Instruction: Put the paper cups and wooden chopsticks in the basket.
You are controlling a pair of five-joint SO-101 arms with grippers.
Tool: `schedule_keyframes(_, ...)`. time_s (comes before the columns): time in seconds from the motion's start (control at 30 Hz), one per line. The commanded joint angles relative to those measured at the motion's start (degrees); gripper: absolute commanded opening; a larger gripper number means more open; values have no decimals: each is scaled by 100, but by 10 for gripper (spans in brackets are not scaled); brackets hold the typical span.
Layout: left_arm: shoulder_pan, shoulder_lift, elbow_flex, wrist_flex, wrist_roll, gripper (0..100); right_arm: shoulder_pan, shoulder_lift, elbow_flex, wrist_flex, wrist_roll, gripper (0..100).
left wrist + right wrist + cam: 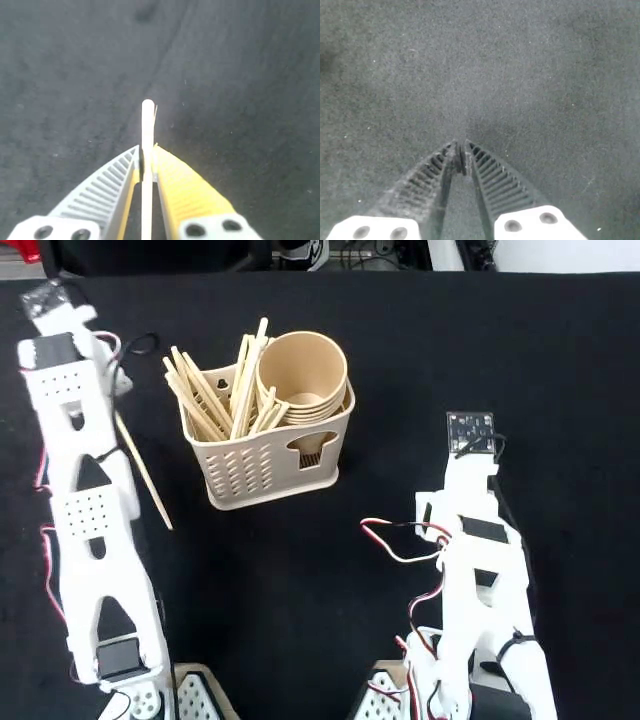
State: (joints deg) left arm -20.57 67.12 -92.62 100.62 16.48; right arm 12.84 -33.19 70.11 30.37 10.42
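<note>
A beige slotted basket (250, 465) stands at the back middle of the black table. A stack of paper cups (303, 372) sits in its right part, and several wooden chopsticks (212, 392) lean in its left part. My left gripper (146, 156) is shut on one wooden chopstick (147, 125), whose tip sticks out past the fingertips over the black cloth. In the high view this chopstick (145, 475) slants out from under the left arm (85, 510), to the left of the basket. My right gripper (461, 150) is shut on nothing above bare cloth, to the right of the basket.
The right arm (480, 570) stands at the front right with loose red and white wires (400, 540) beside it. Black cloth (300, 590) covers the table between the arms. Clutter lies along the back edge beyond the cloth.
</note>
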Motion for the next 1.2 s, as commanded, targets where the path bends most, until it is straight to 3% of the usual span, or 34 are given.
schedule_keyframes(0.0, -180, -932, -286, 0, -26, 30, -35, -13, -22, -70, 44, 21)
schedule_keyframes(0.2, -154, -2198, -286, 0, 35, 30, -35, -13, -22, -70, 44, 21)
schedule_keyframes(0.33, -215, -3121, -286, 0, 844, 29, -35, -13, -22, -70, 44, 21)
schedule_keyframes(0.43, -189, -3763, -277, 18, 993, 29, -35, -13, -22, -79, 44, 21)
schedule_keyframes(0.63, -163, -4686, -268, 35, 659, 29, -35, -13, -22, -88, 44, 21)
schedule_keyframes(0.87, 171, -5609, -189, 70, -492, 28, -35, -13, -22, -88, 44, 21)
schedule_keyframes(0.97, 532, -6242, 593, 70, -756, 28, -35, -13, -22, -88, 44, 21)
schedule_keyframes(1.17, 1200, -8088, 3574, -158, -923, 29, -35, -13, -22, -88, 44, 21)
